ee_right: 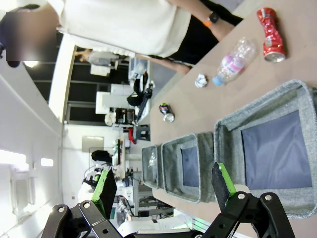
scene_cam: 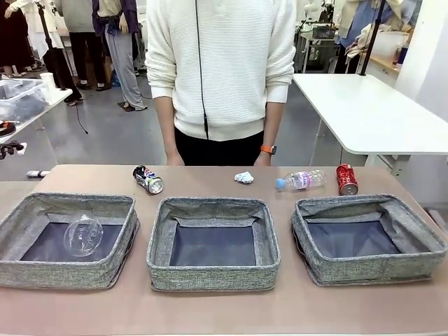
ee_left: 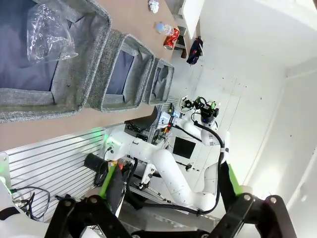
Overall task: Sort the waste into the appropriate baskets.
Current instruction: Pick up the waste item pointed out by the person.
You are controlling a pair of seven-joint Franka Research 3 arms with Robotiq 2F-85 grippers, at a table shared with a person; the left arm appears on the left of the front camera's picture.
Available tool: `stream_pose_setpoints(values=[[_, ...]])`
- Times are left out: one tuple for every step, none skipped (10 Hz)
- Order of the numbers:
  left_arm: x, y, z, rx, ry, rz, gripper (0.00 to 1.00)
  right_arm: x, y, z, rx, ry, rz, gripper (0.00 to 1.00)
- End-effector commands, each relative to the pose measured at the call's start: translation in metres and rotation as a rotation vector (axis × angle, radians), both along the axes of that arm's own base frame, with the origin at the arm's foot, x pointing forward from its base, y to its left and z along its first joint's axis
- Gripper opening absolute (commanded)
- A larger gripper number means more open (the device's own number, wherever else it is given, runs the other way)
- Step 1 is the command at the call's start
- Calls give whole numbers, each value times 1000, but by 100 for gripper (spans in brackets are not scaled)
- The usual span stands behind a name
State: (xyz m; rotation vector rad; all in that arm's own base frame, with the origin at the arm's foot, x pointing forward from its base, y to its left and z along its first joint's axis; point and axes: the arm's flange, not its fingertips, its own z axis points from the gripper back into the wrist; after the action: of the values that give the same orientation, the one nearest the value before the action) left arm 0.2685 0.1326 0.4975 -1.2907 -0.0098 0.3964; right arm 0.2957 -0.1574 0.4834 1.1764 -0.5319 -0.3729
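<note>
A brown tabletop (scene_cam: 210,311) carried three baskets in a row. A person (scene_cam: 220,70) in a white ribbed sweater and an orange wristband (scene_cam: 268,149) stood at its far edge, with a white table (scene_cam: 371,112) to the right and other people on the grey floor behind. The left gripper (ee_left: 168,166) hung released, its green-padded fingers spread wide around nothing, well apart from the baskets. The left basket (scene_cam: 28,269) was the nearest ahead of it, and the clear plastic cup (scene_cam: 83,236) lay on its side on that basket's dark bottom. Farther out from that gripper, on bare table past the baskets, lay the dark blue-white printed can (scene_cam: 148,179). Then came the middle basket (scene_cam: 213,274), the paper wad (scene_cam: 243,178), the blue-capped bottle (scene_cam: 301,180) and the red can (scene_cam: 346,179). The right basket (scene_cam: 364,271) sat closest ahead of the right gripper (ee_right: 162,173), which was likewise slack and grasping nothing. The bottle and red can lay beyond that basket's far wall, well clear of the fingers. The bottle's pinkish label, the red can's white lettering and the dark can's print were all too small to read. The baskets were rectangular, of grey woven fabric with soft low walls. The cup was crinkled, the wad was crumpled white paper, and the red can was pinched at its waist.
</note>
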Motion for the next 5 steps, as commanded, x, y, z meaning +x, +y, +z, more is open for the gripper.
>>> stream_pose_setpoints(values=[[0, -2, 3, -12, -1, -3, 100, 4, 0, 1, 7, -37, -2, 100], [0, -2, 3, -12, -1, -3, 100, 4, 0, 1, 7, -37, -2, 100], [0, -2, 3, -12, -1, -3, 100, 4, 0, 1, 7, -37, -2, 100], [0, -2, 3, -12, -1, -3, 100, 4, 0, 1, 7, -37, -2, 100], [0, -2, 3, -12, -1, -3, 100, 4, 0, 1, 7, -37, -2, 100]])
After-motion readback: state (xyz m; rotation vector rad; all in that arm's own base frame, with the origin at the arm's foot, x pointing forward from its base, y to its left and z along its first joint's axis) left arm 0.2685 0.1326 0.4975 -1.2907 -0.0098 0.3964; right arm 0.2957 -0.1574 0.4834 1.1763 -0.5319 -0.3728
